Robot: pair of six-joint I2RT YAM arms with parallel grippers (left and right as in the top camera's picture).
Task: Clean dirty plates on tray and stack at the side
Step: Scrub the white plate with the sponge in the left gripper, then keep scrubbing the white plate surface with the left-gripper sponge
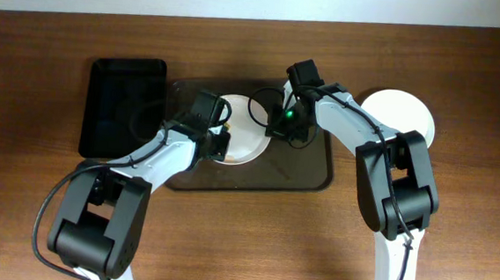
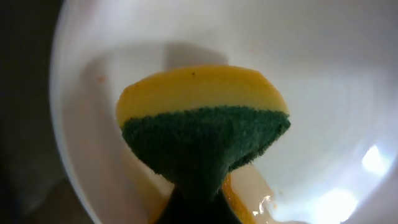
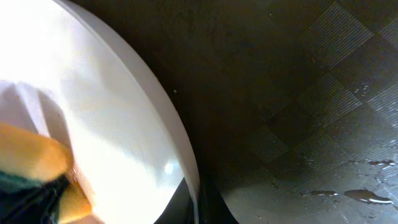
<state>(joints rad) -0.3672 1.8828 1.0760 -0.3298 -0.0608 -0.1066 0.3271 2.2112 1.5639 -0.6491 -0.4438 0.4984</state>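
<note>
Pressing sponge [image 2: 205, 118] within plate [image 2: 323, 74] rim; tray [image 3: 298, 93] beyond.

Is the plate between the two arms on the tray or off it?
On it: overhead, the plate lies inside the rim of the tray.

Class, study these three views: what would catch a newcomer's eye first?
A yellow-and-green sponge, pinched in the left end effector, hangs over a white plate on the dark tray at centre, the right end effector gripping its rim. A second white plate lies off the tray on the table at right.
</note>
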